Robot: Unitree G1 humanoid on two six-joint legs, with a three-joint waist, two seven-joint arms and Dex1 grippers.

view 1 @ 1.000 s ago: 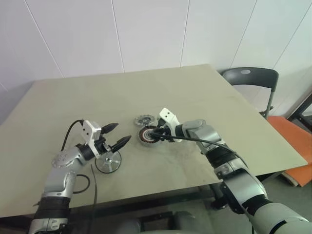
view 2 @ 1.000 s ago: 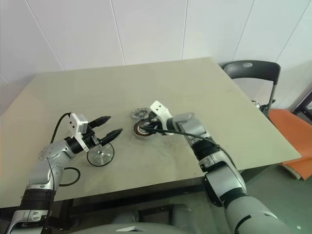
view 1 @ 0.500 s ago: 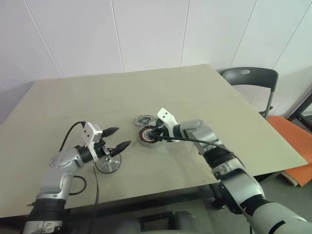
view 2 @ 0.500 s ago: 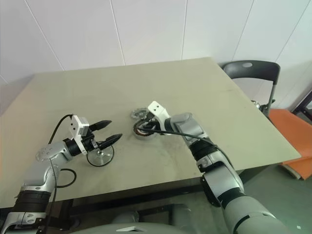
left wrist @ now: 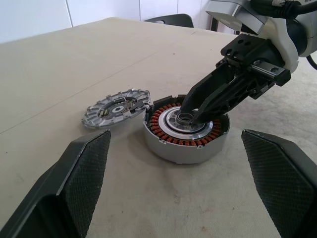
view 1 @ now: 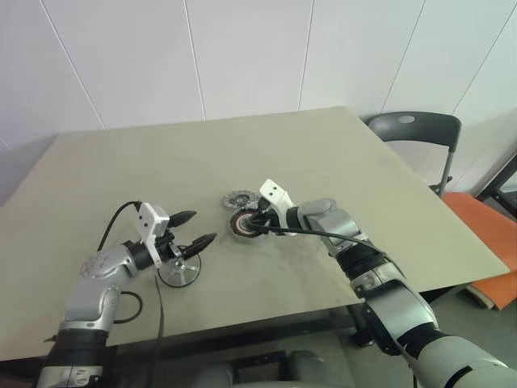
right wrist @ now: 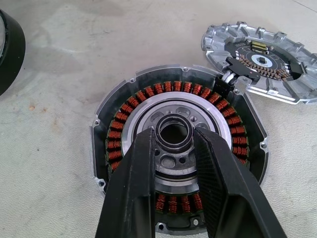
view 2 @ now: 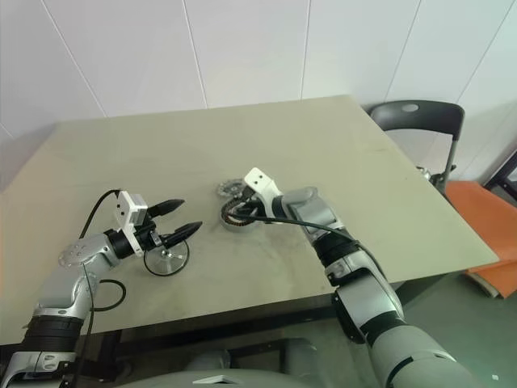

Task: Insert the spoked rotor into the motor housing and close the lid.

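Right end effector [right wrist: 173,148], fingers nearly shut round the silver hub of the motor housing [view 1: 245,225], prob. steadying it on the tabletop [view 1: 323,162], lid [view 1: 239,200] just behind, while left end effector [view 1: 194,230] hovers wide open, empty, above the spoked rotor [view 1: 179,272], likely abt to grasp.

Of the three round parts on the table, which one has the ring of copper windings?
The motor housing, the thick puck whose centre hub the right gripper straddles. The lid is flat grey metal; the spoked rotor is a thin wheel.
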